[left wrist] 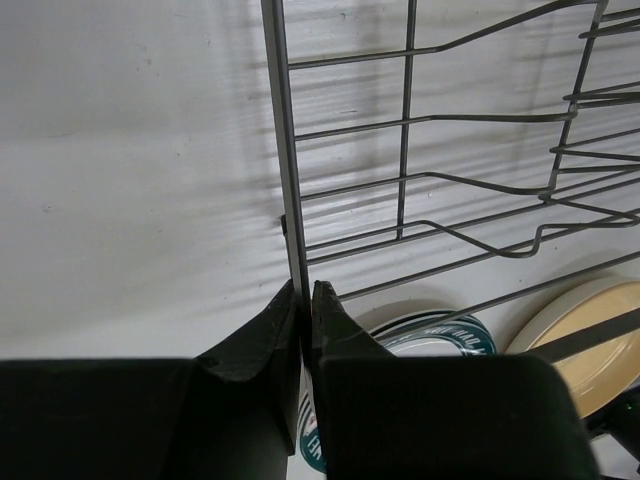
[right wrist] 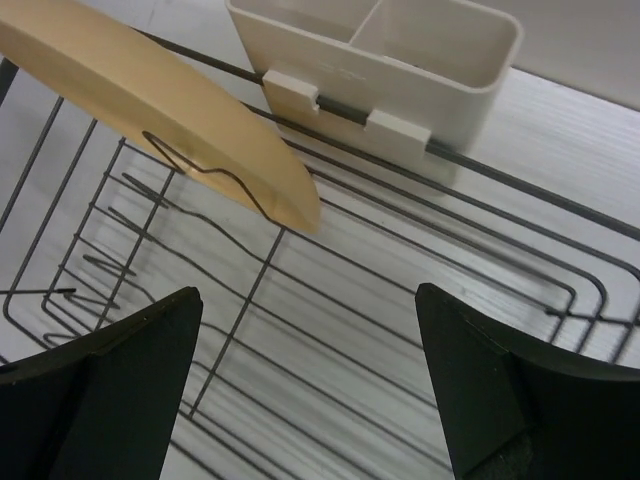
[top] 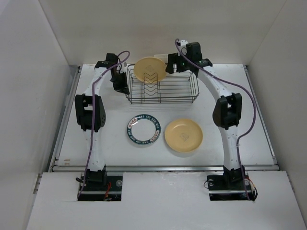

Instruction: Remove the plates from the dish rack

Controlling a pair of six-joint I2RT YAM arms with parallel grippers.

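My left tool [left wrist: 303, 300] pinches the dish rack [top: 163, 101] by its corner wire to steady it, while my right tool [right wrist: 305, 300] hangs wide open beside the yellow plate [top: 149, 68] standing in the dividers, ready to grab.

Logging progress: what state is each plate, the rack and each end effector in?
Dish rack: holds one plate.
Pale yellow plate: on edge in rack.
Teal-rimmed plate: flat on table.
Yellow-orange plate: flat on table.
Left end effector: shut on rack.
Right end effector: open over rack.

Pale plate [top: 149, 68] stands in rack [top: 184, 89]; teal plate [top: 143, 130], yellow plate [top: 183, 135] outside.
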